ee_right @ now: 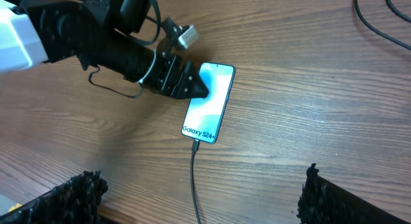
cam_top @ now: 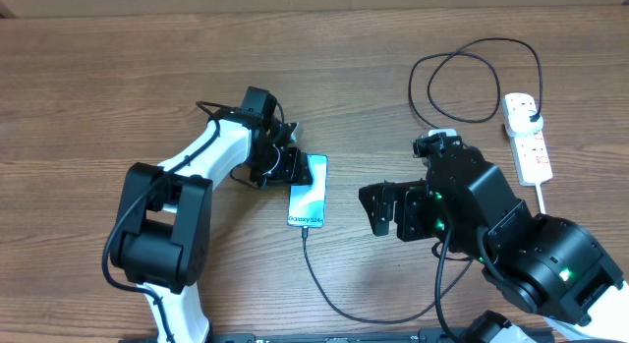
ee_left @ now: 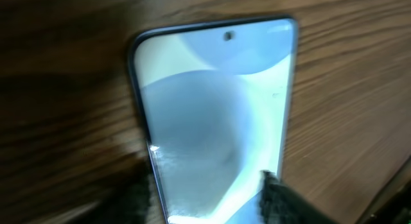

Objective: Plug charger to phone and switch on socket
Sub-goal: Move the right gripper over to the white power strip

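The phone (cam_top: 308,194) lies flat on the table (cam_top: 118,68) between my arms, its screen pale blue-teal with "Galaxy" lettering near the end where the charger (ee_right: 194,185) is plugged in. My left gripper (cam_top: 295,169) is released, its fingers (ee_left: 276,195) spread at the phone's long edges; blur hides any contact. My right gripper (cam_top: 376,210) gapes empty. The socket (cam_top: 528,137) lies far right, its switches too small to read.

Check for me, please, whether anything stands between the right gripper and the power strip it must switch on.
No solid object does. The right gripper faces the phone, away from the power strip. Only the charger cable lies looped flat on the table beside the strip, with its plug in the strip.
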